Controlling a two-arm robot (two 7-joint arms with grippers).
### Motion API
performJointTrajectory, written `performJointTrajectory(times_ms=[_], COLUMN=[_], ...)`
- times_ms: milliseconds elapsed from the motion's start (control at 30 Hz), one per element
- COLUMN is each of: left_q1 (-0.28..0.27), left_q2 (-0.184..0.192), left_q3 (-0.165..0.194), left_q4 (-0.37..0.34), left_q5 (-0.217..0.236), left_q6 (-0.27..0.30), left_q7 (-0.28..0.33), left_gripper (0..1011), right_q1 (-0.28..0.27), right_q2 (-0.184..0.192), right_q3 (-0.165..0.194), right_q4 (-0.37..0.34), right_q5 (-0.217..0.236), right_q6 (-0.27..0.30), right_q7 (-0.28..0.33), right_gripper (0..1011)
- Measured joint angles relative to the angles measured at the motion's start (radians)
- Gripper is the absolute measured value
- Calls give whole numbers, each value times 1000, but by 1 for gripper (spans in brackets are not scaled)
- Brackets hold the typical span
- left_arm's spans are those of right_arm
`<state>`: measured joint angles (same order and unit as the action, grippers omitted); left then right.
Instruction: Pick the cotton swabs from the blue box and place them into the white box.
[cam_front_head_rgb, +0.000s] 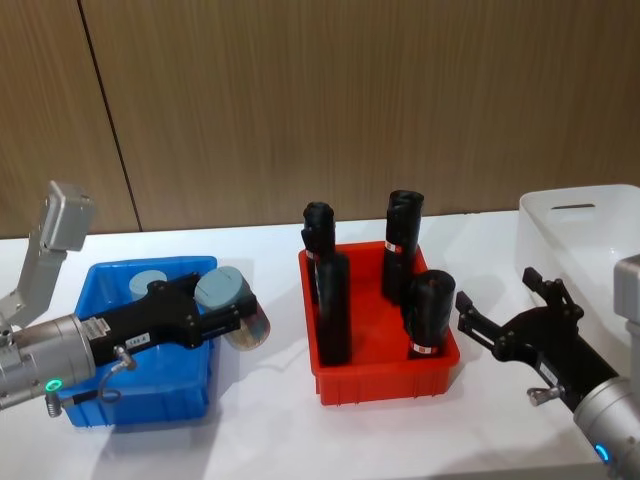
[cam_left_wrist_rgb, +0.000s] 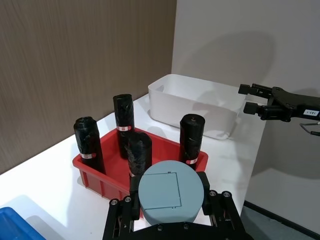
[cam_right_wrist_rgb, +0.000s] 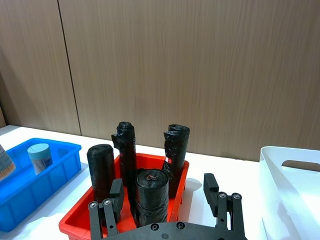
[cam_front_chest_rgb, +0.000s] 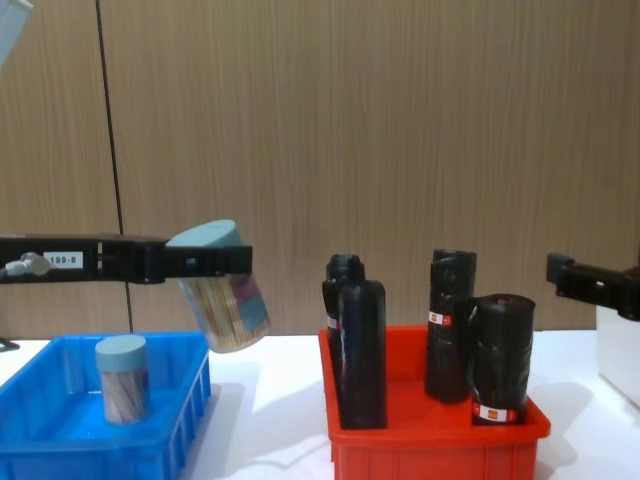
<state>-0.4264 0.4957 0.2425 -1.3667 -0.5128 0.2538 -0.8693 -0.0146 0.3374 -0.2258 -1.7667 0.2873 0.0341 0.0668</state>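
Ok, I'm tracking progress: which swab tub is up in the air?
The tilted tub clamped in the left claw, by the right rim of the blue bin; the other tub stands upright inside it.

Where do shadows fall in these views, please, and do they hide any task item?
Chest view: the left gripper holds a cotton swab tub above the blue box's right edge, and soft shade lies on the table beneath. Left wrist view: a soft shadow sits on the wall behind the open right gripper. Nothing is hidden.
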Motion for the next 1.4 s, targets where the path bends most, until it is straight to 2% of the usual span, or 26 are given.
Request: performJointTrajectory(times_ms=[267, 567, 767, 1033, 1400], left_q1=[-29, -75, -110, -145, -168], left_q2=[-13, -44, -68, -92, -109], left_q3=[6, 30, 52, 83, 110], left_q4=[40, 98, 140, 175, 196], left_q5=[-33, -41, -25, 28, 74], left_q6=[1, -2, -4, -7, -15], left_q7=[-33, -81, -114, -155, -182], left_gripper=[670, 670, 670, 670, 670], right_q1=[0, 0, 0, 0, 0], right_q2=[0, 0, 0, 0, 0], right_q3=[0, 0, 0, 0, 0], right_q4=[0, 0, 0, 0, 0], right_q5=[0, 0, 0, 0, 0], right_q6=[0, 0, 0, 0, 0], right_q7=[0, 0, 0, 0, 0], right_gripper=[1002, 1002, 1002, 1002, 1002])
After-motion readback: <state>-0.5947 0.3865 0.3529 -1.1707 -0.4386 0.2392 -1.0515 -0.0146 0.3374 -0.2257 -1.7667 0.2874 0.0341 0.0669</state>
